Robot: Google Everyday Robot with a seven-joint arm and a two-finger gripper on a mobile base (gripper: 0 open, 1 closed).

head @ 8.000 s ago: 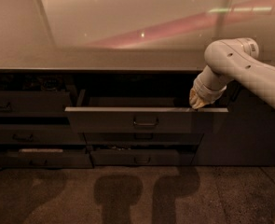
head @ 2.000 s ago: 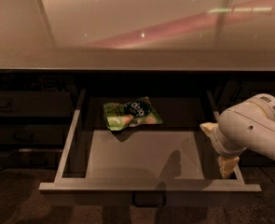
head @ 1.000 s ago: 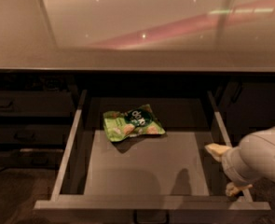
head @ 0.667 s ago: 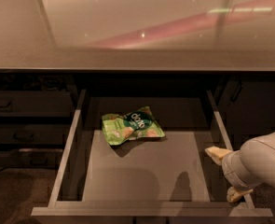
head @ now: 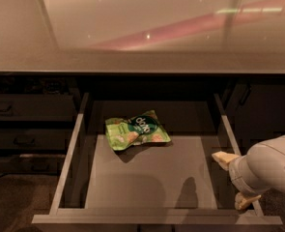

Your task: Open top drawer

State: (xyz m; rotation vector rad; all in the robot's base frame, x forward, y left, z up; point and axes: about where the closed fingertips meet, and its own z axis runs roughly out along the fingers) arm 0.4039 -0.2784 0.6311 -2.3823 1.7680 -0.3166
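Note:
The top drawer (head: 147,178) stands pulled far out from under the counter. Its shallow grey tray is seen from above, with pale side edges and its front edge (head: 156,220) at the bottom of the camera view. The handle is out of view. My gripper (head: 235,180) is at the drawer's near right corner, over the right side edge (head: 229,134). One pale fingertip (head: 223,158) lies inside the tray and the other (head: 245,201) near the front corner. The fingers are apart and the gripper is open.
A green snack bag (head: 137,129) lies in the back left of the tray. A glossy pale countertop (head: 142,28) overhangs the cabinet. Narrower dark drawers (head: 16,105) sit partly open to the left. Brown floor (head: 11,202) shows at the lower left.
The drawer went from slightly open to pulled far out toward the camera, revealing the snack bag. My gripper moved down with it to the near right corner.

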